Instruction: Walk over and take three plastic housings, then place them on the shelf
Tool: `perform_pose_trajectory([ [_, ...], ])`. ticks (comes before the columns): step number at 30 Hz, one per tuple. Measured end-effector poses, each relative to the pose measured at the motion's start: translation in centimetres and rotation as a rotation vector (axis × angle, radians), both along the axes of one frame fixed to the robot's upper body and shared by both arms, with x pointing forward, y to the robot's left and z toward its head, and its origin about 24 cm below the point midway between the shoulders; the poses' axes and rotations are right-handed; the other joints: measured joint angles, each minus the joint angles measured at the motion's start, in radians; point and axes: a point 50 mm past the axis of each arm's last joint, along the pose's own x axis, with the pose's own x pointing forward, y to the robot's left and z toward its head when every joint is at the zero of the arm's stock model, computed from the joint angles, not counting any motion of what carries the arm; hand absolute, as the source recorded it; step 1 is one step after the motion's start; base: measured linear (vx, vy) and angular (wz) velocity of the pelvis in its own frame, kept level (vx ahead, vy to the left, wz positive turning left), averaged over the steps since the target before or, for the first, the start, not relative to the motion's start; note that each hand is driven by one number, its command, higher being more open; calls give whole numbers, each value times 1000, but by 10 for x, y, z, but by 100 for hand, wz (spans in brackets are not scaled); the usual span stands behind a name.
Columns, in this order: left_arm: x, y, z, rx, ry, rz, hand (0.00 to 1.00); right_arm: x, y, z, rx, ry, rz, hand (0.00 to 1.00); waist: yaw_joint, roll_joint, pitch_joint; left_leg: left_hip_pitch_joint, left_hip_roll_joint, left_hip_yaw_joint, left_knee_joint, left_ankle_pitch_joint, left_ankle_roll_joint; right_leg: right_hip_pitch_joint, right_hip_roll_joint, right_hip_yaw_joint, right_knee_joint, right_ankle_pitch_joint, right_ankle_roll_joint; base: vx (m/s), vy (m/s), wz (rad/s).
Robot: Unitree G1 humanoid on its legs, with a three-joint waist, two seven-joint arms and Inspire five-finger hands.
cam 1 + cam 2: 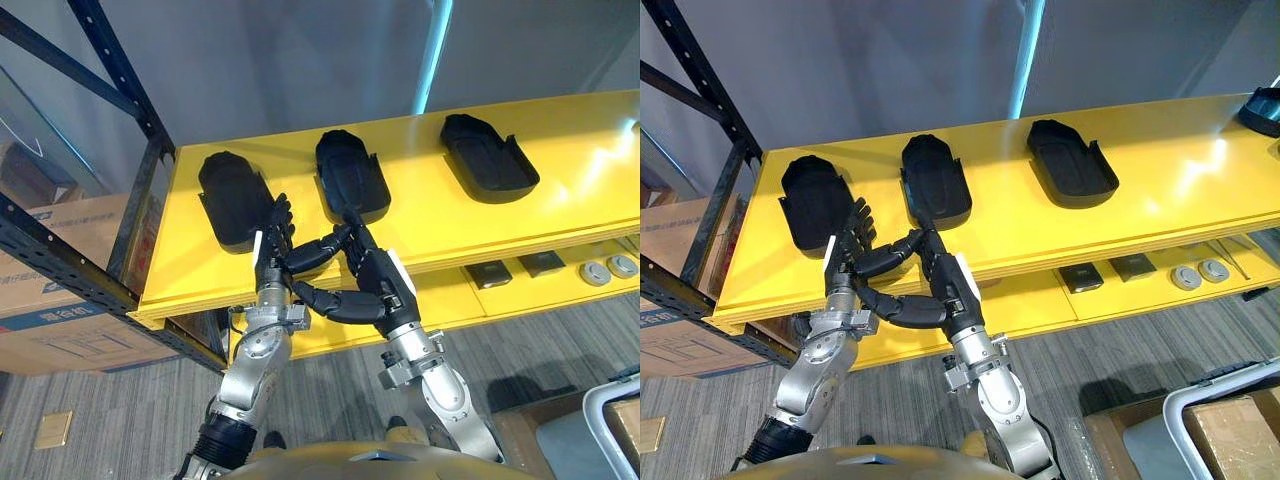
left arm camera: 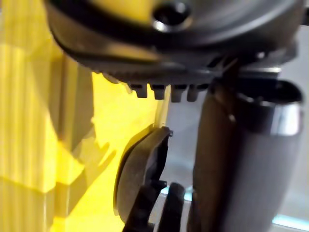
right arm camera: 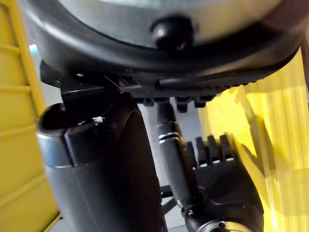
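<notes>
Three black plastic housings lie in a row on the yellow shelf (image 1: pixel 560 215): a left one (image 1: pixel 235 200), a middle one (image 1: pixel 352 180) and a right one (image 1: pixel 487 158). My left hand (image 1: pixel 272 240) stands open at the shelf's front edge, its straight fingers reaching the near right corner of the left housing. My right hand (image 1: pixel 385 285) is open too, fingers pointing up to the near end of the middle housing. The two thumbs cross between the hands. The left wrist view shows a housing's dark edge (image 2: pixel 140 179) on the yellow board.
A dark blue rack upright (image 1: pixel 130 90) stands at the shelf's left end, with cardboard boxes (image 1: pixel 60 290) beyond it. The lower shelf holds small dark plates (image 1: pixel 545 265) and round parts (image 1: pixel 608 270). A white-rimmed bin (image 1: pixel 610 420) sits on the floor at lower right.
</notes>
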Motion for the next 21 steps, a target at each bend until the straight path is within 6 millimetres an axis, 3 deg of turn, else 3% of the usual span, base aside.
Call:
perform_pose_trajectory([
  [17, 0, 2, 0, 77, 24, 150, 100, -6, 5, -6, 2, 34, 7, 100, 4, 10, -7, 5, 0, -5, 0, 0, 0, 10, 0, -5, -2, 1, 0, 0, 0, 1],
  [21, 1, 13, 0, 65, 42, 248, 100, -10, 8, -7, 8, 41, 21, 100, 2, 14, -9, 6, 0, -6, 0, 0, 0, 11, 0, -6, -2, 0, 0, 0, 0, 0],
])
